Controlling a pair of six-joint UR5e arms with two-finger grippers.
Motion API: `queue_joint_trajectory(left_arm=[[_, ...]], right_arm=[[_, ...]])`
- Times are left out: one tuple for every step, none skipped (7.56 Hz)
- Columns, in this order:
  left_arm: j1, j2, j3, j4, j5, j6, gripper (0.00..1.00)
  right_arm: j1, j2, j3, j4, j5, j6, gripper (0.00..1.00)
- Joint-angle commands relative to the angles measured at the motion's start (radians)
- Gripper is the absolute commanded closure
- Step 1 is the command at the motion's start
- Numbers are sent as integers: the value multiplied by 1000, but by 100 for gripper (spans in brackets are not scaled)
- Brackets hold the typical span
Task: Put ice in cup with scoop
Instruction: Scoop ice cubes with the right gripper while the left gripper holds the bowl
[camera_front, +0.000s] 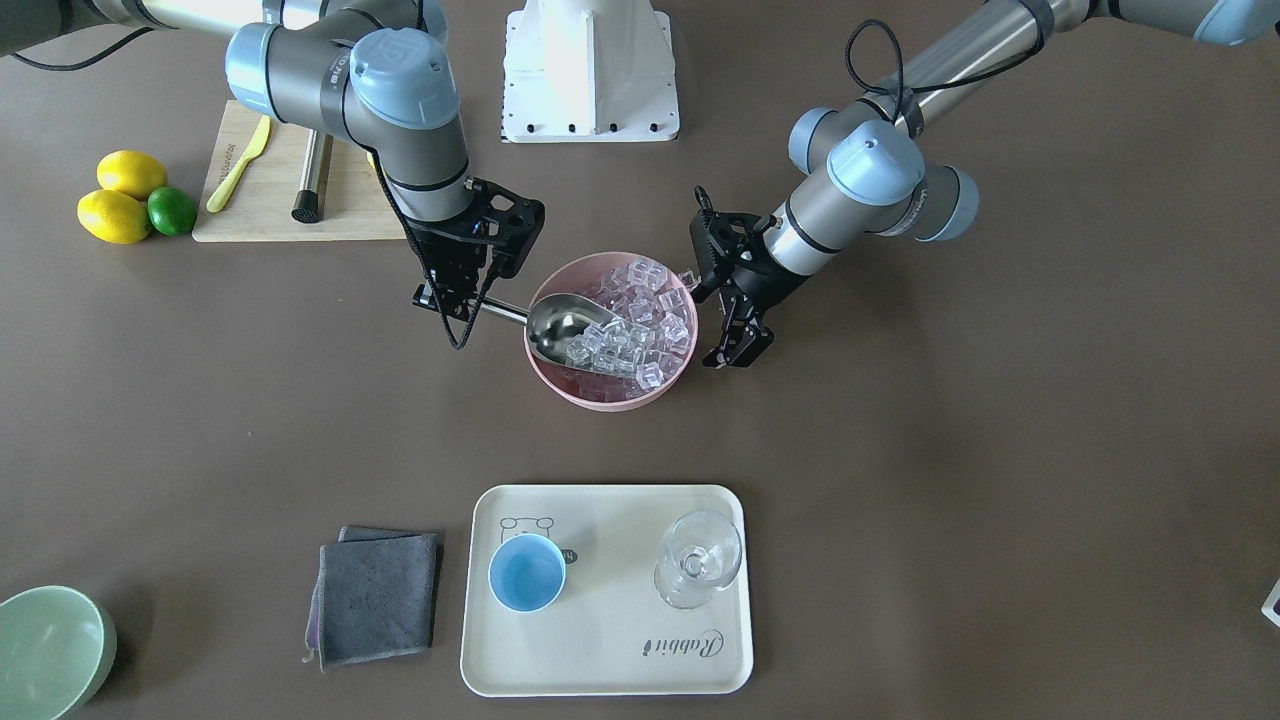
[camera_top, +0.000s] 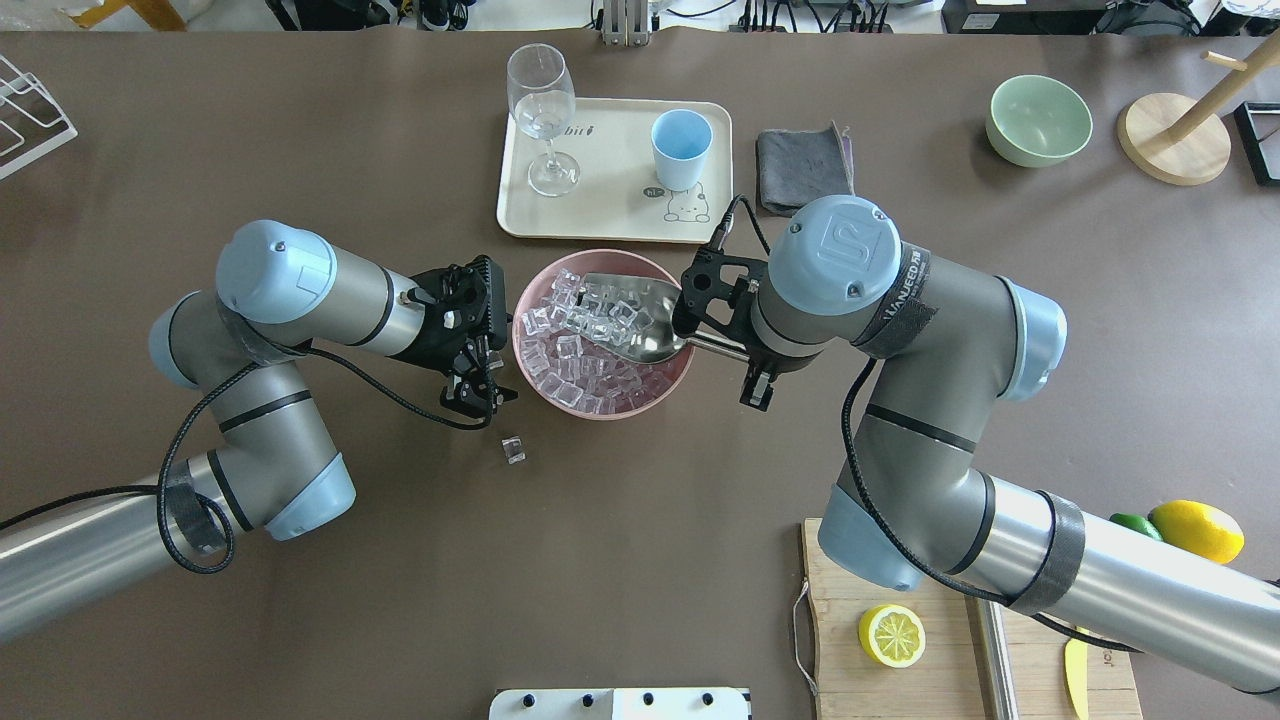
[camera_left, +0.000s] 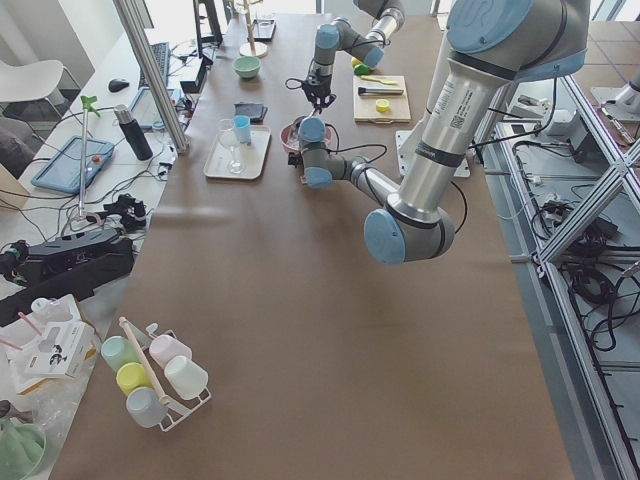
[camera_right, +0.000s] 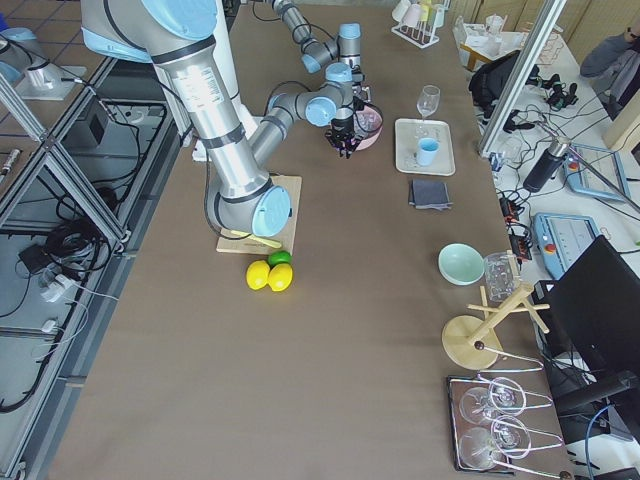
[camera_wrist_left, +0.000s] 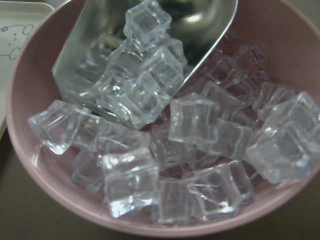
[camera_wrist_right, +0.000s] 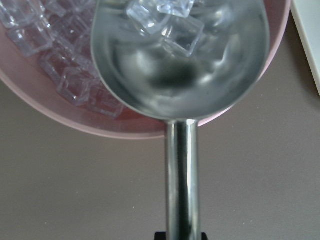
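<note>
The silver scoop (camera_front: 565, 325) lies tilted in a pink bowl (camera_front: 600, 400) full of ice (camera_front: 640, 320). Several cubes sit in its trough in the right wrist view (camera_wrist_right: 165, 20). My right gripper (camera_front: 455, 300) is shut on the scoop's handle (camera_top: 715, 345) just outside the bowl's rim. My left gripper (camera_front: 735, 345) is open and empty, close beside the bowl's opposite side without touching it. The light-blue cup (camera_front: 527, 572) stands upright and empty on a cream tray (camera_front: 600, 650), beyond the bowl from the robot. One loose ice cube (camera_top: 513, 450) lies on the table near the left gripper.
A clear stemmed glass (camera_front: 698, 560) stands on the tray beside the cup. A grey cloth (camera_front: 375, 597) and a pale green bowl (camera_front: 50, 650) lie past the tray. A cutting board (camera_front: 280, 200) with a knife and steel cylinder, and lemons (camera_front: 115, 215), sit on the right arm's side.
</note>
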Motion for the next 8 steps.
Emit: queue_joint_trajectory(left_arm=[[0,0,5,0,1,0,1],[0,0,5,0,1,2,1],[1,0,6,1,-1,2,1],[0,0,6,1,1,2,1],[1,0,6,1,-1,2,1],[0,0,5,1,-1,3,1],[0,0,3,1,-1,9,1],[-5,3,0,4,-8,12,1]], right_arm=[[18,-22,3,68,28,57,100],[18,-27,1,91,29,82,100],[19,-45,6,149,58,113,100],[21,-74,6,215,84,152,100],[24,-82,8,250,85,177,100],[31,-84,17,258,94,199,100],[57,-85,21,254,133,217,100],[92,-85,21,245,172,239,100]])
